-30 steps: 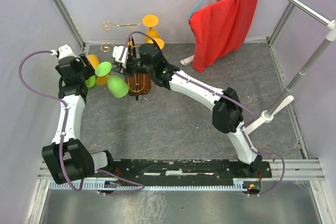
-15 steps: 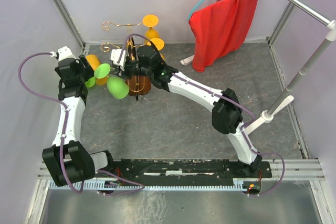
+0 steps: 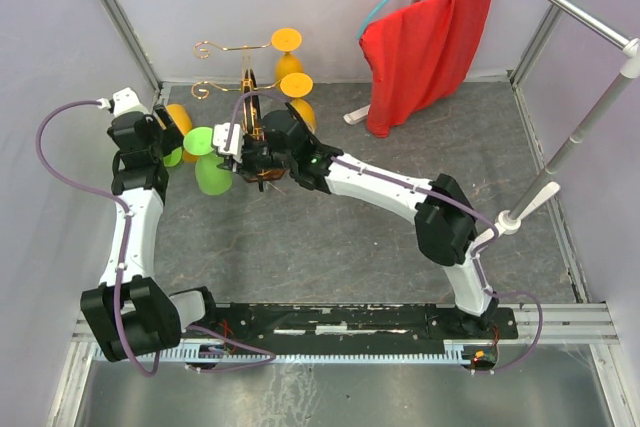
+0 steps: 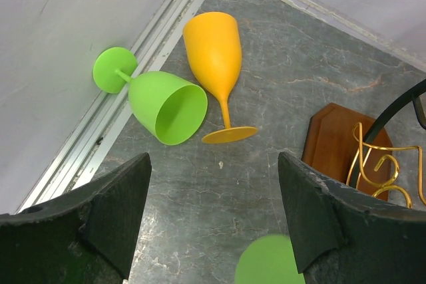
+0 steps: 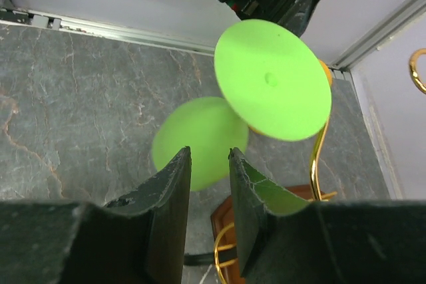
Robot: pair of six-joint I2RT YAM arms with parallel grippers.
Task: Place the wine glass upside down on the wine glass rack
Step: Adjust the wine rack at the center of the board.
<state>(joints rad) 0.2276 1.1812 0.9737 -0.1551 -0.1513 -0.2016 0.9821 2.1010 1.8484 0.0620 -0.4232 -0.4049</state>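
Holding nothing, right end effector (image 5: 208,164) sits just beside green wine glass hanging on wine glass rack (image 4: 333,139); a misaligned foot could twist loose. Left end effector (image 4: 213,171) released, empty.

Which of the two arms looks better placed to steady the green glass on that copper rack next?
Right. The right gripper holds nothing, beside the green wine glass hanging on the wine glass rack. The left gripper is open and empty above a lying green glass and orange glass.
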